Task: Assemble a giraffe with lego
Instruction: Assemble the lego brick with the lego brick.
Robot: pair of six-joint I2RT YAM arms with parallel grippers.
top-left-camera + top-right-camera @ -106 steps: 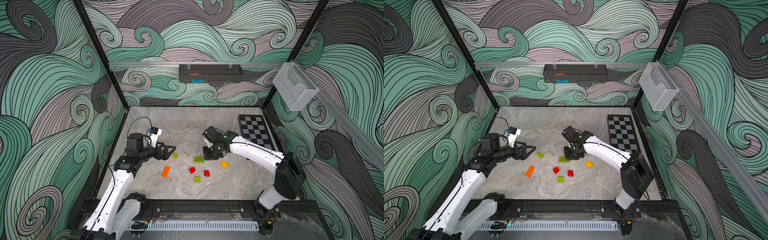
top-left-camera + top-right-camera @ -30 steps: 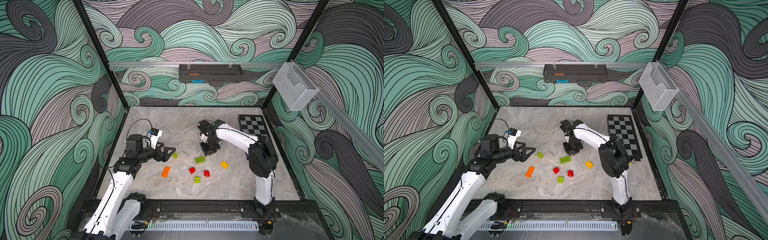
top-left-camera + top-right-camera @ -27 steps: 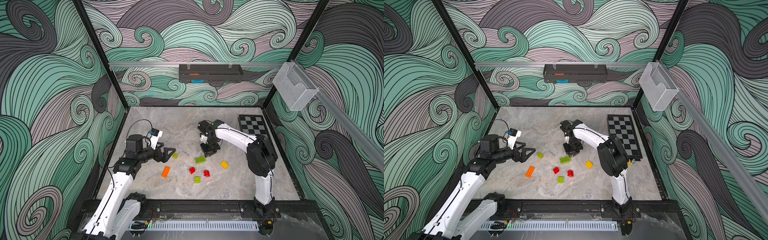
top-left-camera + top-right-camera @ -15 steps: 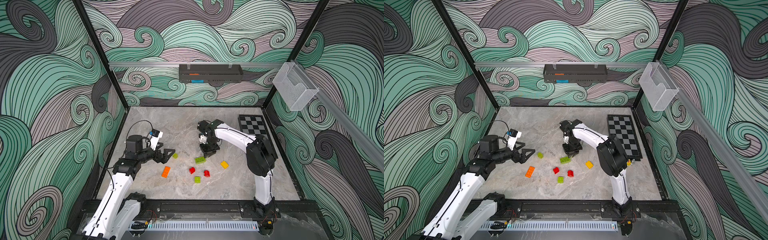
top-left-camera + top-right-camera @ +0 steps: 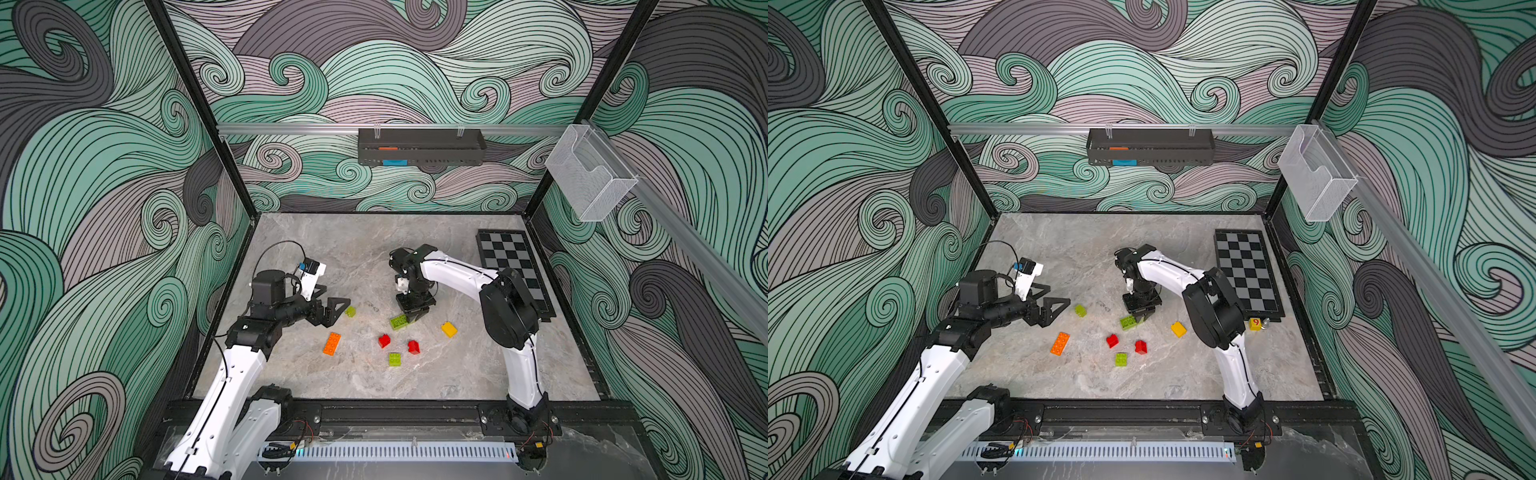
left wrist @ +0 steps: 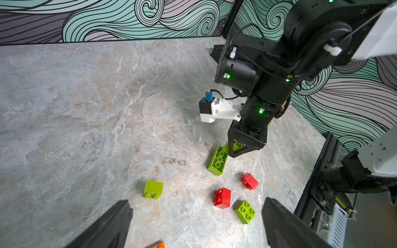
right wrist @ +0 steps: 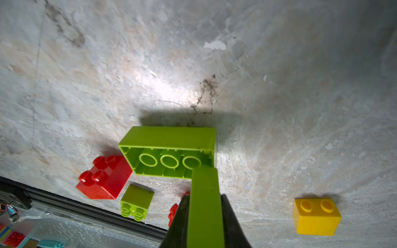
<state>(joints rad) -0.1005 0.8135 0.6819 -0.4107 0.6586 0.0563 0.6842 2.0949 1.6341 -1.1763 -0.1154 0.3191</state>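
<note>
1. Step in hand: I judged this the first join of the giraffe. No two pieces of the lego were found joined. All lay loose near the centre of the table [image 5: 374,257].
2. My right gripper [image 5: 410,319] pointed straight down, closed tight on the held lime brick [image 7: 205,204]. That brick's lower end touched one end of the long lime brick [image 7: 169,137]. Whether anything had seated, I could not tell.
3. My left gripper [image 5: 334,313] stood fully open and empty, at 9 o'clock of the cluster, with a small lime brick [image 5: 350,311] just at its 3 o'clock.
4. In both top views the long lime brick lay upside down, with its long axis roughly 8-to-2 o'clock. Its hollow underside faced up, and its studs were hidden.
5. From it, the yellow brick [image 5: 449,329] lay at 4 o'clock. The two red bricks [image 5: 384,340] and a lime square brick [image 5: 395,359] lay near 6. The orange brick [image 5: 332,343] lay at 8, with its axis 7-to-1.
6. Judgement: the next move calls for righting the long brick studs-up, or bracing it with my left fingers [image 6: 116,216]. Pressing at its rim may skid it.
</note>
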